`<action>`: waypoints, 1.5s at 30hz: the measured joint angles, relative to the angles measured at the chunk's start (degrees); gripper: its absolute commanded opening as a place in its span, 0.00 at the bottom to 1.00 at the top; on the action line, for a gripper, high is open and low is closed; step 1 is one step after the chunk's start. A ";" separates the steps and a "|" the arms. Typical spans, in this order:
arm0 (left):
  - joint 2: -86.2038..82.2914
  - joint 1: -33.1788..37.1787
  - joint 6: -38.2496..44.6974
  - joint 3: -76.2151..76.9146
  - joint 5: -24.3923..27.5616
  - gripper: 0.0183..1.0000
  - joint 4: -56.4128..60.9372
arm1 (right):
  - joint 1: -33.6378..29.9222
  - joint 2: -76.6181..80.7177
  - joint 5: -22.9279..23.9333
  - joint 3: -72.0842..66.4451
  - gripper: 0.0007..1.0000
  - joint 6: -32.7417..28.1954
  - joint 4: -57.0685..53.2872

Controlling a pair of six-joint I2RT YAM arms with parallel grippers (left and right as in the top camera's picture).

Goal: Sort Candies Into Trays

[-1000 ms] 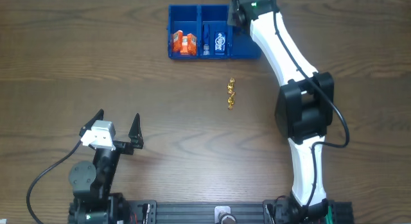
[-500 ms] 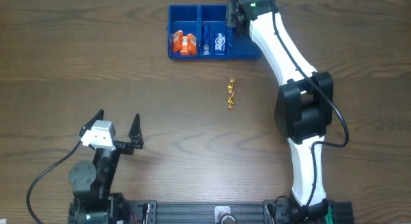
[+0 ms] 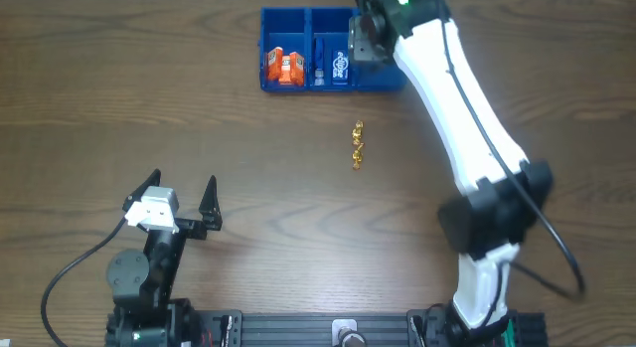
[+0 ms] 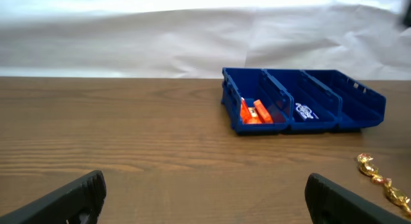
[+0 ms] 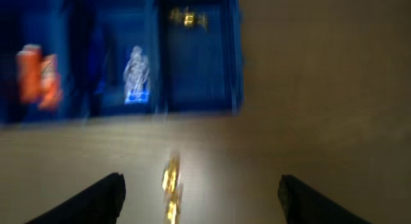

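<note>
Over the last second the right arm's elbow has swung lower and farther right in the top view, and the right pincer has slid a little off the tray's right compartment toward its near edge; the left arm, the tray and the candies lie as before.

The right pincer is spread wide with nothing between its fingers. It hangs above the front edge of the blue tray, looking down on the tray and the tabletop in front of it.

The tray has 3 compartments side by side. 2 orange candies lie in the left one, 2 blue-and-white candies lie in the middle one, and something gold, blurred, sits at the far end of the right one.

A short line of gold candies lies on the bare tabletop, apart from the tray's front wall and below its right half in the top view.

The left pincer is near the left arm's base, well apart from tray and candies, its fingers spread and holding nothing. Its wrist view shows the pincer facing the tray across the tabletop.
</note>
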 measured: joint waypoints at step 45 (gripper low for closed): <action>-0.02 0.00 0.00 0.00 0.00 1.00 0.02 | 6.54 2.62 -11.82 -39.69 0.84 9.27 18.34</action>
